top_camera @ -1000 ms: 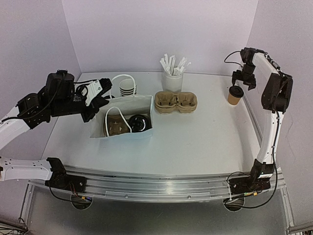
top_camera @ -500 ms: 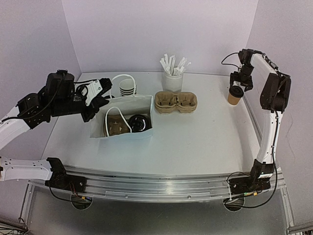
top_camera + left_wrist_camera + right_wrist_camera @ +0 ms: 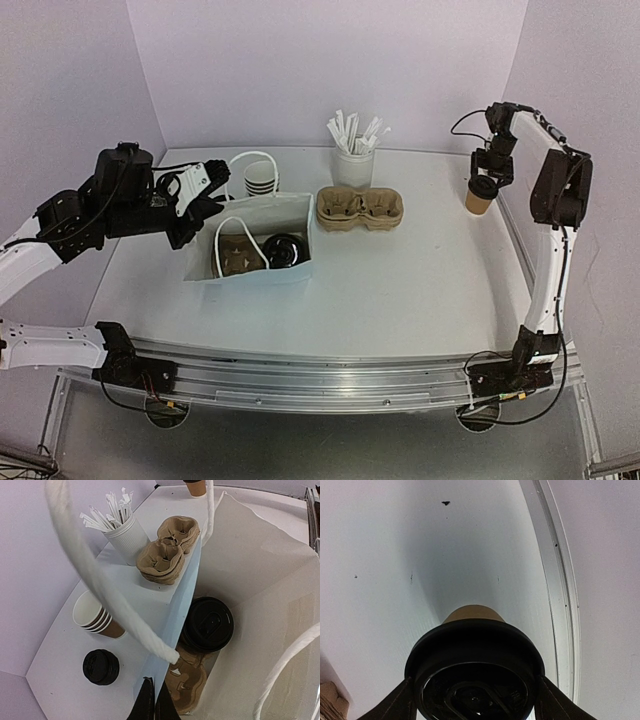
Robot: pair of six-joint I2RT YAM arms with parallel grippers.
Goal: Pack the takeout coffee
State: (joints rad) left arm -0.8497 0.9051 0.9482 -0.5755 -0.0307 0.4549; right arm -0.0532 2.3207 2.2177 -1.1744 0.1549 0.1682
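One takeout coffee [image 3: 481, 194], a brown cup with a black lid [image 3: 475, 655], stands at the far right of the table. My right gripper [image 3: 485, 178] is over it, and its fingers [image 3: 395, 705] press both sides of the lid. A second lidded cup [image 3: 285, 250] [image 3: 207, 624] sits inside the white paper bag [image 3: 262, 212] on a brown carrier [image 3: 187, 680]. My left gripper [image 3: 205, 203] [image 3: 154, 702] is shut on the bag's far wall, holding the bag's mouth wide.
A stack of brown cup carriers [image 3: 360, 208] lies right of the bag. Behind it stands a white cup of wrapped straws [image 3: 353, 160]. Nested empty cups [image 3: 262, 180] [image 3: 92, 615] and a stack of black lids [image 3: 101, 666] sit behind the bag. The table's right rail [image 3: 560, 580] runs close to the cup.
My right gripper has come down over the lidded cup at the far right and its jaws have narrowed onto the lid. The left arm and the bag have not moved.
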